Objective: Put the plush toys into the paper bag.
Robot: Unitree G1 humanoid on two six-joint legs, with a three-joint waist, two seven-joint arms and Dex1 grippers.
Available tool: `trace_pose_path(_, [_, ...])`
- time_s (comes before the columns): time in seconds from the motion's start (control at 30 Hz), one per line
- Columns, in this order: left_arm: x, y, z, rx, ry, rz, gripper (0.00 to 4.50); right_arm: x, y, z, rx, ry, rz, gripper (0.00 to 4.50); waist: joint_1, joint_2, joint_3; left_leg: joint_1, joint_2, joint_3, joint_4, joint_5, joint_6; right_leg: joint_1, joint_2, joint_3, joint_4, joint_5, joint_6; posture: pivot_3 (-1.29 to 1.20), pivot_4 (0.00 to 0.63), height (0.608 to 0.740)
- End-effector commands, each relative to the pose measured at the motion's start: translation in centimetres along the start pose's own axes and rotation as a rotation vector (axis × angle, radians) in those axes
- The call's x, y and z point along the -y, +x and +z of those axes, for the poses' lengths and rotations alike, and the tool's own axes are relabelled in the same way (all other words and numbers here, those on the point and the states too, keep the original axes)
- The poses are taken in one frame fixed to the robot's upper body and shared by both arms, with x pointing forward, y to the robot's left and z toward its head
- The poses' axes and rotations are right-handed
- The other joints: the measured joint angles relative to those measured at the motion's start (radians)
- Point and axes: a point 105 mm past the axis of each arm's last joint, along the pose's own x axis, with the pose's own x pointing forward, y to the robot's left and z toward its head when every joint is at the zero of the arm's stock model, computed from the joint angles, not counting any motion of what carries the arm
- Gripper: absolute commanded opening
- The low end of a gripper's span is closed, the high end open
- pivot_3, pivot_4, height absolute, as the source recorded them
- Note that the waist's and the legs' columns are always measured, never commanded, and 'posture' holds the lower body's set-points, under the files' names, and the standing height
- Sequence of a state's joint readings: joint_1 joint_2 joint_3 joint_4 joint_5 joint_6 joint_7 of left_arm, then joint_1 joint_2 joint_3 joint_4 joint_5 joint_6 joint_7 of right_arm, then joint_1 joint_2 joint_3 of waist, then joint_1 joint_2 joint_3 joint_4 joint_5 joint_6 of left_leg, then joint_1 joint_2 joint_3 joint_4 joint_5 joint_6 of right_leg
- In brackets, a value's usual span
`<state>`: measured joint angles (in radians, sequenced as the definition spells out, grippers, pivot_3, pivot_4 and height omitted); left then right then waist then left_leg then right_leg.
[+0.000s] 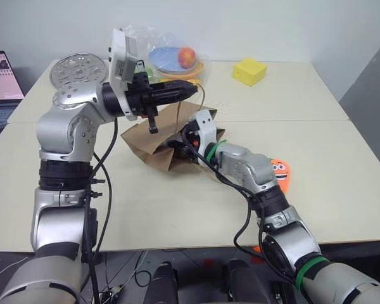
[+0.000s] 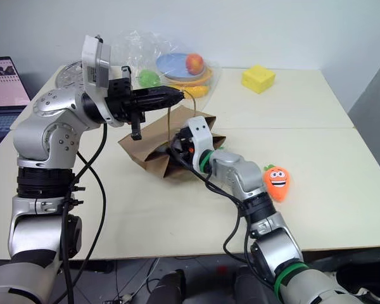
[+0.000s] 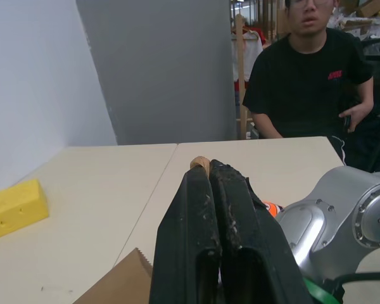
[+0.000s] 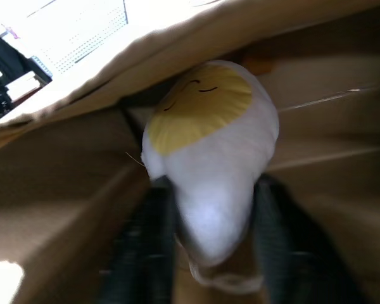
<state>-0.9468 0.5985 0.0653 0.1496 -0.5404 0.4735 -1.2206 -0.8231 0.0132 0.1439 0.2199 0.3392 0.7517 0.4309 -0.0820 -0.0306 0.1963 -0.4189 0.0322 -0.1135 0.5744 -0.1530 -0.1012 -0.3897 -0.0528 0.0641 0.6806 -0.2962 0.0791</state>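
Observation:
The brown paper bag (image 1: 147, 140) lies on its side on the table, its mouth facing my right arm. My left gripper (image 1: 192, 90) is shut on the bag's thin loop handle (image 3: 199, 163) and holds it up above the bag. My right gripper (image 4: 209, 190) reaches into the bag's mouth. It stands open, one blurred finger (image 4: 149, 221) on each side of the white egg plush toy (image 4: 209, 139), which lies inside the bag. The orange carrot plush toy (image 2: 277, 180) lies on the table beside my right forearm, outside the bag.
A clear plastic bag with a blue plate and fruit (image 1: 176, 60) sits behind the paper bag. A yellow sponge block (image 1: 249, 71) lies at the back right. A laptop (image 1: 0, 82) is at the far left. A person (image 3: 310, 76) sits beyond the table.

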Motion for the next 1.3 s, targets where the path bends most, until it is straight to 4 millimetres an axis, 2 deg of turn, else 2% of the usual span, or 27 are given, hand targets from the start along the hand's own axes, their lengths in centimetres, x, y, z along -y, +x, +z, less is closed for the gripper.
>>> trace_pose_path(0.03, [0.1, -0.2, 1.1, 0.017, 0.053, -0.009, 0.00, -0.2, -1.7, 1.9, 0.078, -0.029, 0.013, 3.18, 0.000, 0.000, 0.000, 0.000, 0.000, 0.000, 0.000, 0.000, 0.000, 0.000, 0.000, 0.000, 0.000, 0.000, 0.000, 0.00, 0.150, 0.740])
trace_pose_path(0.17, [-0.1, -0.2, 1.0, 0.018, 0.054, -0.008, 0.00, 0.1, -3.4, 1.9, 0.090, -0.076, -0.007, 4.47, 0.000, 0.000, 0.000, 0.000, 0.000, 0.000, 0.000, 0.000, 0.000, 0.000, 0.000, 0.000, 0.000, 0.000, 0.000, 0.00, 0.150, 0.740])
trace_pose_path(0.3, [-0.2, -0.4, 0.9, 0.014, 0.056, -0.008, 0.00, 0.7, -7.0, 1.6, 0.106, -0.112, -0.041, 4.47, 0.003, 0.000, 0.000, 0.000, 0.000, 0.000, 0.000, 0.000, 0.000, 0.000, 0.000, 0.000, 0.000, 0.000, 0.000, 0.00, 0.150, 0.740])
trace_pose_path(0.4, [-0.2, -0.5, 0.8, 0.012, 0.055, -0.005, 0.00, 1.3, -10.5, 2.3, 0.135, -0.143, -0.102, 4.47, 0.007, 0.000, 0.000, -0.001, 0.000, 0.000, 0.000, 0.000, 0.000, 0.000, 0.000, 0.000, -0.001, 0.000, 0.000, 0.00, 0.150, 0.740])
trace_pose_path(0.53, [-0.1, -0.7, 0.8, 0.013, 0.057, -0.002, 0.00, 2.7, -14.5, 2.5, 0.127, -0.234, -0.236, 4.47, 0.009, 0.000, 0.000, 0.000, 0.000, 0.000, 0.000, 0.000, 0.000, 0.000, 0.000, 0.000, -0.001, 0.000, 0.001, 0.00, 0.150, 0.740])
trace_pose_path(0.6, [-0.1, -0.8, 0.7, 0.010, 0.056, -0.002, 0.00, 5.0, -17.8, 0.1, 0.018, -0.310, -0.410, 4.47, 0.012, 0.000, 0.000, 0.000, 0.000, 0.000, 0.000, 0.000, 0.000, 0.000, 0.000, 0.000, -0.001, -0.001, 0.001, 0.00, 0.150, 0.740])
trace_pose_path(0.7, [0.0, -0.9, 0.7, 0.012, 0.055, -0.003, 0.00, 7.0, -20.8, -3.5, -0.105, -0.351, -0.573, 4.47, 0.027, -0.001, 0.000, -0.001, 0.000, 0.001, 0.000, -0.001, 0.001, 0.000, 0.000, 0.000, -0.002, -0.001, 0.001, 0.00, 0.150, 0.740])
trace_pose_path(0.77, [0.0, -0.8, 0.6, 0.013, 0.059, -0.001, 0.00, 7.5, -21.8, -5.2, -0.128, -0.313, -0.631, 4.47, 0.027, -0.001, 0.000, -0.001, 0.000, 0.001, 0.001, -0.001, 0.001, 0.000, 0.000, 0.001, -0.002, -0.001, 0.001, 0.00, 0.150, 0.740])
trace_pose_path(0.93, [0.1, -0.7, 0.7, 0.012, 0.062, -0.005, 0.00, 8.1, -22.9, -6.7, -0.107, -0.300, -0.759, 4.47, 0.020, -0.001, 0.000, 0.001, 0.000, 0.004, 0.002, 0.000, 0.001, 0.001, 0.000, 0.004, -0.002, -0.003, 0.004, 0.00, 0.150, 0.740])
trace_pose_path(1.17, [0.3, -0.5, 0.6, 0.012, 0.061, -0.011, 0.00, 8.4, -22.1, -8.6, -0.104, -0.319, -0.806, 4.47, 0.025, -0.001, 0.000, 0.001, 0.000, 0.004, 0.003, 0.000, 0.000, 0.002, 0.000, 0.004, -0.002, -0.003, 0.004, 0.00, 0.150, 0.740])
trace_pose_path(1.3, [0.3, -0.5, 0.7, 0.013, 0.063, -0.009, 0.00, 8.4, -22.6, -8.2, -0.090, -0.351, -0.801, 3.54, 0.026, -0.001, 0.000, 0.001, 0.000, 0.004, 0.002, 0.000, 0.000, 0.002, 0.000, 0.004, -0.002, -0.002, 0.004, 0.00, 0.150, 0.740])
